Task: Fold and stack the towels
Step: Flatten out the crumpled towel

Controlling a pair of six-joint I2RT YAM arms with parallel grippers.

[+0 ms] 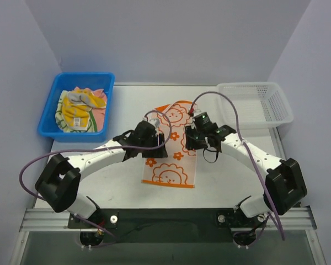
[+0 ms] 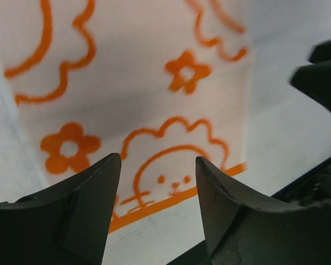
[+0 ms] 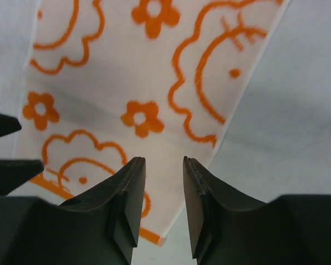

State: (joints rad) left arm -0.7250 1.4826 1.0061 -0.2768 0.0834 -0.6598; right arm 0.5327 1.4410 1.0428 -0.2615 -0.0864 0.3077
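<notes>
From above, the orange-flower towel lies spread at the middle of the worktop, its long side running from 12 to 6 o'clock. The left end effector hangs over its 9 o'clock edge and the right end effector over its 3 o'clock edge, the two near each other. The other towels sit heaped in the blue bin at 10 o'clock, and a white basket stands at 2 o'clock.

In the left wrist view the fingers stand well apart with nothing between them. The printed cloth lies flat beneath, and part of the other arm shows dark at 3 o'clock.

In the right wrist view the fingers are parted only narrowly, also gripping nothing. The towel's 3 o'clock edge runs below them.

The risks, as I judge them:
- The cloth lies flat against the worktop, so a pinch could slide over it and catch nothing.
- The unequal openings could take uneven bites and skew the fold.
- With the arms this near, closing inward could knock them together.
- Dragging rather than lifting would bunch the towel.
</notes>
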